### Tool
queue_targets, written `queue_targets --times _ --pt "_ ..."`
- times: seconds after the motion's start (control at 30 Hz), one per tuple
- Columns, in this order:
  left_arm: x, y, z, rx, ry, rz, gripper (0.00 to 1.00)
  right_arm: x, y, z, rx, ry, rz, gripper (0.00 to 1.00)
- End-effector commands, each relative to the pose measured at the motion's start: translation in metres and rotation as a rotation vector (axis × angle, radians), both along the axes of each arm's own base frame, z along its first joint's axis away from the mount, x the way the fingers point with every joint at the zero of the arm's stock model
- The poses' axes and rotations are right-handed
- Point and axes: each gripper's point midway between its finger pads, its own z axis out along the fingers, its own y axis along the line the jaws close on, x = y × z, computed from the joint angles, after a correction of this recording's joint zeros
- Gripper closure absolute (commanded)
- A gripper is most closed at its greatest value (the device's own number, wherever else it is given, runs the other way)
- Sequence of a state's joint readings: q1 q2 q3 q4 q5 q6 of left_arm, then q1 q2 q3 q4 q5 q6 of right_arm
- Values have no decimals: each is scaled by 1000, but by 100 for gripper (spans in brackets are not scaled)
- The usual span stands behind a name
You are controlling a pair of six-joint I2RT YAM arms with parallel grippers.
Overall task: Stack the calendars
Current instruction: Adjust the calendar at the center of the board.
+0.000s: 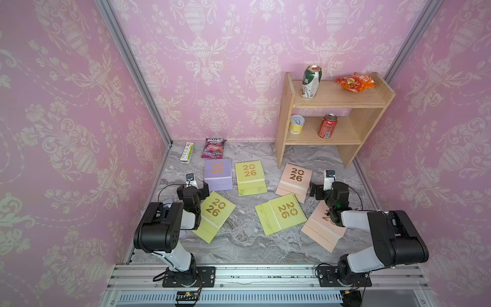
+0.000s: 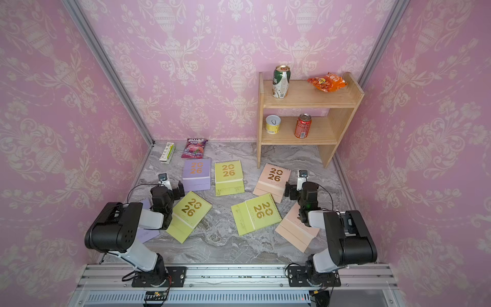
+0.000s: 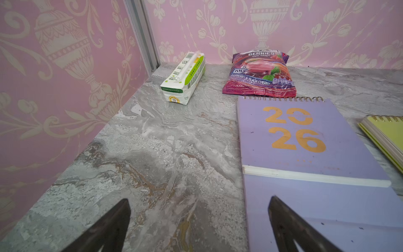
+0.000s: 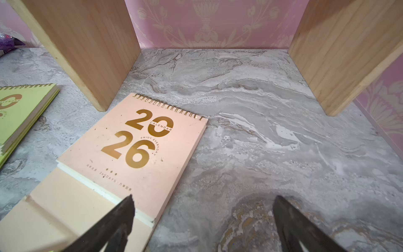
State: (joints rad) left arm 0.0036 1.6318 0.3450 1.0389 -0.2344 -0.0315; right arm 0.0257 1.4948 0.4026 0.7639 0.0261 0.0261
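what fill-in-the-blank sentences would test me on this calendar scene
The calendar nearest the candy pouch is ___.
___ yellow-green calendars are visible.
The lower board of the wooden shelf holds ___ cans.
The left end effector and right end effector are both ___.
Missing: lilac; three; two; open

Gold "2026" stands on the cover of the lilac calendar (image 3: 294, 135) and on the yellow-green calendar (image 1: 249, 171) at its 3 o'clock. The peach calendar (image 4: 139, 150) reads "2026", "CALENDAR", "ENJOY EVERYDAY" and "365DAYS". The candy pouch (image 3: 259, 76), at the lilac calendar's 12 o'clock, reads "BERRIES", "OVAL CANDY", "RASPBERRY & BLACK CHERRY". The carton (image 3: 185, 74) carries print too small to read.
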Motion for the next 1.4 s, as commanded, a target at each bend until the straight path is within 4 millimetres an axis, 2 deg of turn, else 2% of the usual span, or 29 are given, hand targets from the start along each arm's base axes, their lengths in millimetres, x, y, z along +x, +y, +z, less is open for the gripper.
queue_targets --times 0.0,0.8,0.87,0.97,1.07,1.13,1.2,1.23,1.33,1.37 --pt "0 -3 -2 -4 6 -13 1 3 -4 5 9 -10 -20 0" --pt "1 -5 -3 -4 8 -24 1 3 -5 5 8 -13 -24 0" --pt "1 -5 -4 -7 11 -28 1 5 -12 18 -11 -2 -78 0" --pt "1 -4 -4 -13 11 -31 1 11 -24 63 -1 118 -181 0" --pt "1 -3 -4 -26 8 -33 1 15 -3 123 156 52 -116 0" --pt "2 -4 -5 -28 16 -36 1 13 5 143 311 5 -124 0" --pt "0 -3 -1 -25 -5 -31 1 11 15 141 393 24 -84 0" --pt "-4 -1 9 -12 -37 -16 1 9 22 135 399 55 -47 0" --pt "-22 4 52 49 -63 86 1 -4 45 119 403 188 31 0" --pt "-27 3 65 -12 -33 99 1 -13 54 115 381 223 41 0"
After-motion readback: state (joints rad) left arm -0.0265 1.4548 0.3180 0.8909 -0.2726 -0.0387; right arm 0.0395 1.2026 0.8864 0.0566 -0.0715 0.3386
